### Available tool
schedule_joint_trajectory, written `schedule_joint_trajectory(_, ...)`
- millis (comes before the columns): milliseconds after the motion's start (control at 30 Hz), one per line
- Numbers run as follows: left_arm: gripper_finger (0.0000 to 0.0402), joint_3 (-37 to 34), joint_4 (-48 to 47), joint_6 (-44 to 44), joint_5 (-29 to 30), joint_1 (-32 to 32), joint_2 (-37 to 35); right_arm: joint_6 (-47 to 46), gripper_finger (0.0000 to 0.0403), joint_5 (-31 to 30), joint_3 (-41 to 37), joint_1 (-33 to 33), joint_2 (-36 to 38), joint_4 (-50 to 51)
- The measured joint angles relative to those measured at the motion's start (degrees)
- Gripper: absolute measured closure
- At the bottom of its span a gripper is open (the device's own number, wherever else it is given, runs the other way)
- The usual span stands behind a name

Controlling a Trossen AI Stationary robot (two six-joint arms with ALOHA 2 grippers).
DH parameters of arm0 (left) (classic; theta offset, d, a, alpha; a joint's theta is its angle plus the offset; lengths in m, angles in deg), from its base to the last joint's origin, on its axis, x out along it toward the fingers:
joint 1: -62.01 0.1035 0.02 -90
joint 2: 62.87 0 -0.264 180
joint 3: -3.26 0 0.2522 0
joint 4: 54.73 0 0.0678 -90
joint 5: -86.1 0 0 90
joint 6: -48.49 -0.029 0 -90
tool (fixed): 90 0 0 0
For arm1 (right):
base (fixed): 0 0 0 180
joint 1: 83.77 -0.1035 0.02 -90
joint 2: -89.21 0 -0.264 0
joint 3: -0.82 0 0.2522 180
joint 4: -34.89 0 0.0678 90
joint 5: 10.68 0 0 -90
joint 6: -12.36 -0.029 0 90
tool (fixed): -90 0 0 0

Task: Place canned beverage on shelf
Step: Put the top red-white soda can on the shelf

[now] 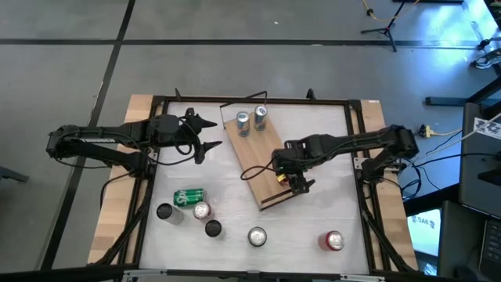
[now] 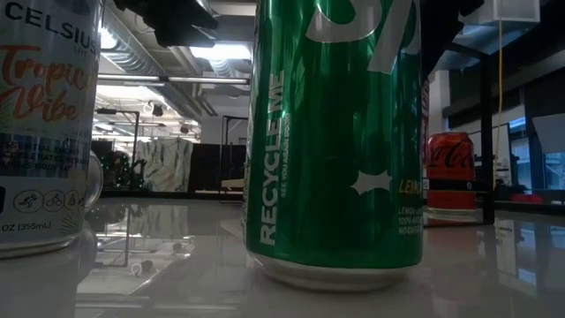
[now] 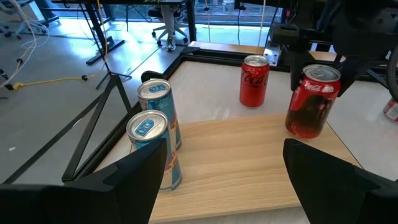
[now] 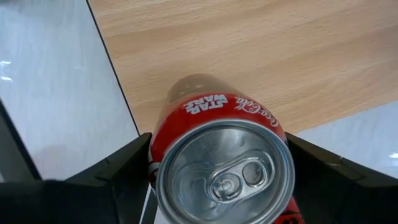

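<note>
1. Shelf [image 1: 252, 153] lies diagonally mid-worktop [image 1: 329, 133]; two silver-blue cans [image 1: 250, 120] already stand at its wire-frame end.
2. Right tool [image 1: 291, 182] grasps a red cola can [image 4: 219, 163] over the shelf's dark-rimmed end, apparently not yet set down.
3. Left tool [image 1: 205, 133] waits released beside the shelf.
4. Six cans [image 1: 257, 236] remain along the worktop's near edge, one green can [image 1: 189, 196] lying on its side; grey floor surrounds.

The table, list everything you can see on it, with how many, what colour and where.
Shelf: one, light wood, table middle, angled.
Silver-blue cans: two, upright at shelf's wire-frame end.
Red cola can: one, held over shelf's other end.
Red can: one, front right.
Green can: one, lying front left.
Other cans: four, silver or dark tops, along front.
Left gripper: open, beside shelf.
Right gripper: closed on cola can.
</note>
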Motion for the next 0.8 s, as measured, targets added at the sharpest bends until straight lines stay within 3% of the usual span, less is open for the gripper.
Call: schedule_joint_trajectory(800, 0.0090, 0.0, 0.0, 0.0, 0.0, 0.0, 0.0, 1.5, 0.0097, 0.0, 0.1, 0.0, -1.7, -0.6)
